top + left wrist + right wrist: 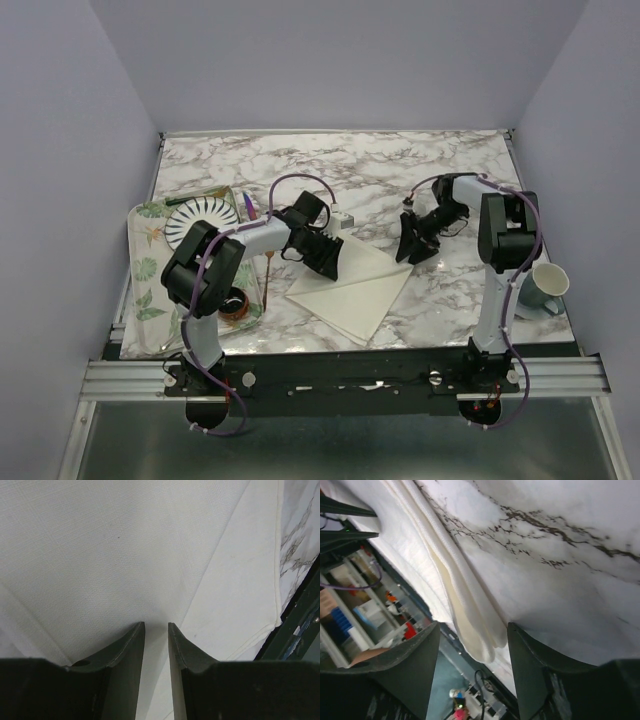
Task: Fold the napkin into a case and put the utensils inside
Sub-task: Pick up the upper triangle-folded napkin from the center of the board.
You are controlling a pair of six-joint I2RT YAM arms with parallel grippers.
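The cream napkin [355,290] lies folded flat on the marble table, near the front middle. My left gripper [328,262] stands on the cloth near the fold line across its middle. In the left wrist view its fingers [156,624] are a little apart, tips down against the cloth [100,555], with nothing pinched between them. My right gripper [412,250] hovers at the napkin's right corner. Its jaws [472,625] are wide open, and the napkin's layered edge [465,595] lies loose between them. A purple-blue utensil [245,204] rests on the table beside the tray. A thin copper handle [268,266] shows under the left arm.
A leaf-patterned tray [145,270] at the left holds a striped white plate [200,215] and a small dark round dish [235,305]. A pale green mug [545,285] stands at the right edge. Bare marble [400,170] stretches behind the arms.
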